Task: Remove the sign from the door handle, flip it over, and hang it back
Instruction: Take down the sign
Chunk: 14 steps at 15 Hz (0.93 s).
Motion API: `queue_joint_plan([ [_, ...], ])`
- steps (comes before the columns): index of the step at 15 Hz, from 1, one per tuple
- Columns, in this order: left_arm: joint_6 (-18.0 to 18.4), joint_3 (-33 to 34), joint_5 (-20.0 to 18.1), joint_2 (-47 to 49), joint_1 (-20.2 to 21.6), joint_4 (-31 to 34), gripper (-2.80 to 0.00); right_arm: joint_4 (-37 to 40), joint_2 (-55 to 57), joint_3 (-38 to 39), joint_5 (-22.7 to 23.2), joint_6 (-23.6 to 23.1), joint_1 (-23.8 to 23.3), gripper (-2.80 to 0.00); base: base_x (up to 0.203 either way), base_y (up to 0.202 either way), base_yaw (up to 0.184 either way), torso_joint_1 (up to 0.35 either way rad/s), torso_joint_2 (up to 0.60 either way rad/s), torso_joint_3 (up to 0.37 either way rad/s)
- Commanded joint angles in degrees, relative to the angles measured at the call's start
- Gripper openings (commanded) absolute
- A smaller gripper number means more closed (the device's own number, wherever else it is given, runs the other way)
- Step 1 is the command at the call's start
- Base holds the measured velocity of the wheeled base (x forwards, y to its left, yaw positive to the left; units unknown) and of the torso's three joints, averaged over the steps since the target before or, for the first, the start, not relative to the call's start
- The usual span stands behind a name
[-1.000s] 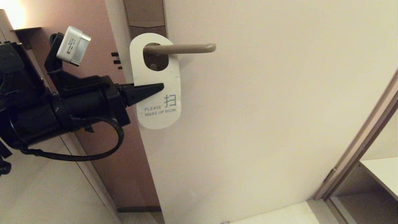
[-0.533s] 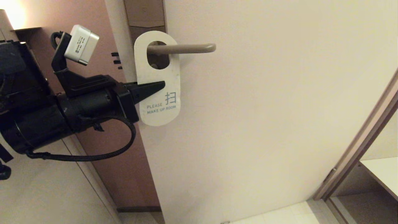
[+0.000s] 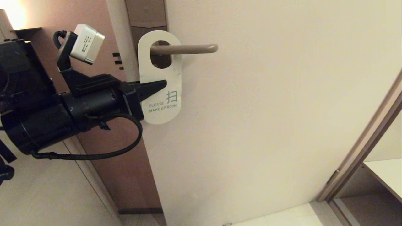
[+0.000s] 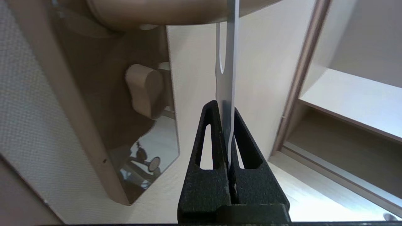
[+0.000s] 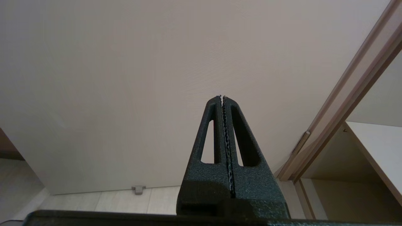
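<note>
The sign (image 3: 160, 75) shows its white "PLEASE MAKE UP ROOM" side and has its oval hole around the door handle (image 3: 183, 48), a beige-bronze lever on a brownish lock plate (image 3: 147, 18). My left gripper (image 3: 163, 84) reaches in from the left and is shut on the sign's middle. In the left wrist view the sign (image 4: 227, 69) is seen edge-on, pinched between the black fingers (image 4: 211, 131), with the handle (image 4: 163, 12) above. My right gripper (image 5: 222, 98) is shut and empty, low in front of the door, out of the head view.
The cream door (image 3: 267, 110) fills most of the view. Dark latch bolts (image 3: 116, 61) stick out of its edge left of the sign. A door frame (image 3: 361, 147) and a white shelf (image 3: 386, 175) stand at the right. A thumb-turn knob (image 4: 144, 89) sits below the handle.
My left gripper has moved slightly to the right with the sign, which has turned more upright and slid along the handle toward the lock plate.
</note>
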Motion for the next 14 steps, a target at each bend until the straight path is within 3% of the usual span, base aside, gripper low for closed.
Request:
queue_joint_plan([
  [1,0.0,-0.19,0.57,0.36,-0.26,-0.21,-2.8,0.02,0.07,0.0,0.04,-0.02,0.02,-2.8,0.0,0.0,0.0,0.0,0.0,0.0],
  [7,0.38,-1.98,2.38,1.84,-2.39,-0.21,-2.8,0.02,0.07,0.0,0.04,-0.06,0.02,-2.8,0.0,0.0,0.0,0.0,0.0,0.0],
  [14,0.47,-5.15,7.14,5.18,-4.12,-0.26,-2.8,0.02,0.07,0.0,0.04,-0.02,0.02,-2.8,0.0,0.0,0.0,0.0,0.0,0.0],
])
